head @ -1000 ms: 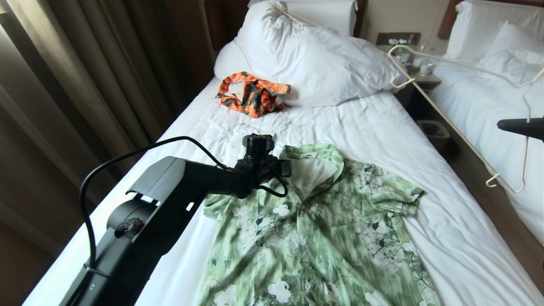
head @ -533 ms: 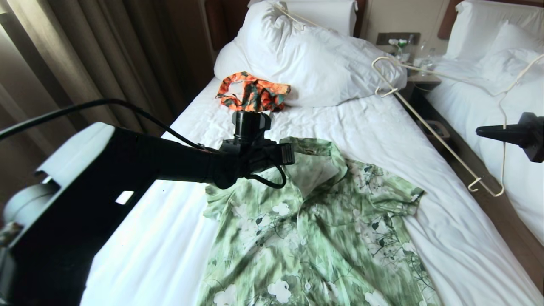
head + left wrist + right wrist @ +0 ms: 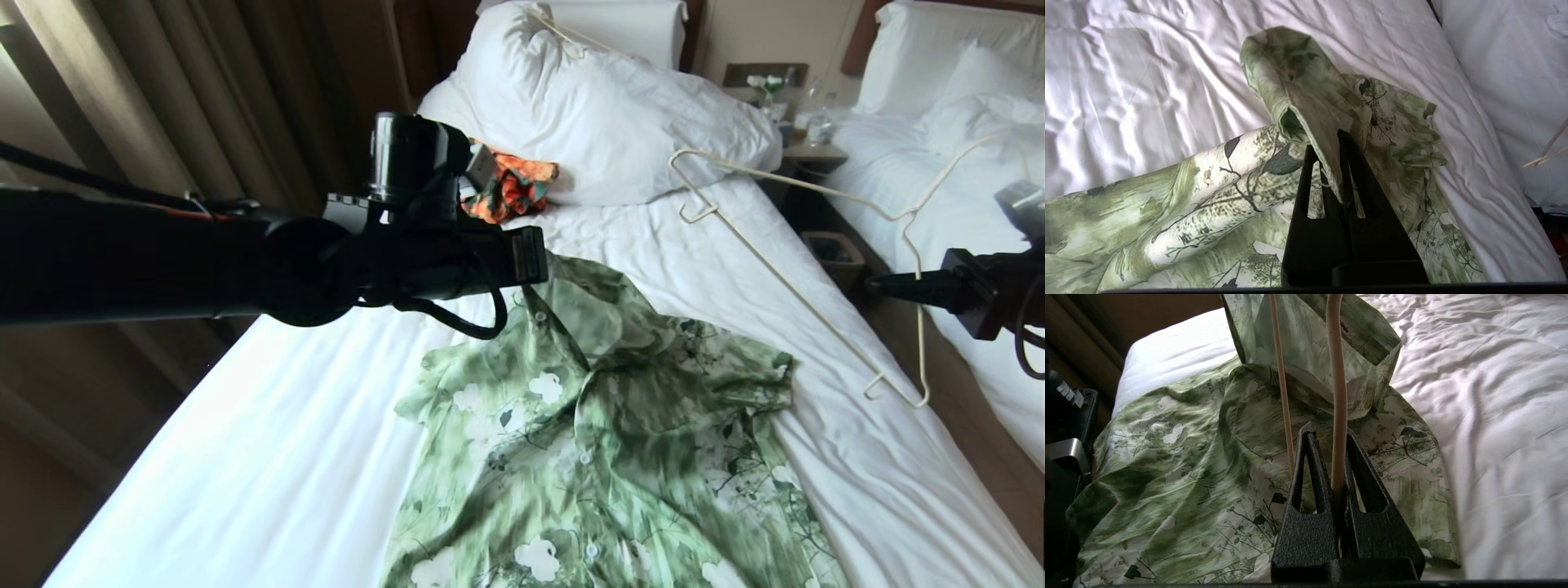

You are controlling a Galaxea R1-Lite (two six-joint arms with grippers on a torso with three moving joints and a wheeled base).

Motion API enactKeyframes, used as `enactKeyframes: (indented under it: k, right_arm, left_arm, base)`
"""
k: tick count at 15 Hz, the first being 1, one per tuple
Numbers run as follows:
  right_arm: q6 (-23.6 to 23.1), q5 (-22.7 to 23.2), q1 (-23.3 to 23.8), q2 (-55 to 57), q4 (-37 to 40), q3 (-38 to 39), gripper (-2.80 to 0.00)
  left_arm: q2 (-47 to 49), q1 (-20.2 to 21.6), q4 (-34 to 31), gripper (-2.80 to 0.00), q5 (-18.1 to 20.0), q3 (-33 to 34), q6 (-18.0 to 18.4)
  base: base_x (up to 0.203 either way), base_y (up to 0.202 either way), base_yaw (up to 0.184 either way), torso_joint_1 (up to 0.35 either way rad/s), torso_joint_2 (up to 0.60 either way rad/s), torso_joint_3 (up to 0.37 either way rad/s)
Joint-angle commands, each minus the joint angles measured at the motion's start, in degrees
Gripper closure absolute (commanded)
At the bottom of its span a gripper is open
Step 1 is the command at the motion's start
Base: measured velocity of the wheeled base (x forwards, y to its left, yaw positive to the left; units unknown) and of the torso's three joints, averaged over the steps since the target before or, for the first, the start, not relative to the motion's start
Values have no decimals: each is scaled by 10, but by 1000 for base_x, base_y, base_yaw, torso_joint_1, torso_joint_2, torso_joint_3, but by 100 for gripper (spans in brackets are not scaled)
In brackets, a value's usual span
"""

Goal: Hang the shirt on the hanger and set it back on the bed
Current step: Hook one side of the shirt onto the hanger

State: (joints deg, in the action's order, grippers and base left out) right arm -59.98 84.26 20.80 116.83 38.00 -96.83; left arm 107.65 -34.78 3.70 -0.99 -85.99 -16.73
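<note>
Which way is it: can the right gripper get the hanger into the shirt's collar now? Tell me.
Probably yes: the left gripper holds the shirt collar raised, and nothing lies between it and the hanger in the right gripper.

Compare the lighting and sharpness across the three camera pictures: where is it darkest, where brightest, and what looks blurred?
Head view: the left arm is a near-black silhouette; the bed sheet glares white; the shirt print smears toward the hem. Left wrist view: even light, the left hand dark against fabric. Right wrist view: the hanger rod is soft, the sheet bright.
</note>
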Motion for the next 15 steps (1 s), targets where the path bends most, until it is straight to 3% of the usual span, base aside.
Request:
enactKeyframes:
  k: [1, 7, 9, 15]
  right_arm:
    - [-5, 5, -11, -20, 2, 39, 0]
    - [-21, -23, -48, -67, 2, 158, 0]
    - [-23, -25, -59, -75, 2, 165, 0]
    - [-23, -45, -85, -54, 0, 177, 0]
  left_arm:
    - [-34, 0, -2, 0, -4, -1, -1]
    - [-42, -14, -1, 0, -25, -7, 7]
    - [-41, -23, -1, 0, -25, -12, 27]
    - [-12, -71, -2, 0, -37, -44, 28]
  base:
    - [0, 0, 0, 0, 0, 0]
    - [0, 0, 0, 0, 0, 0]
    - [0, 0, 0, 0, 0, 0]
    - [0, 0, 0, 0, 0, 0]
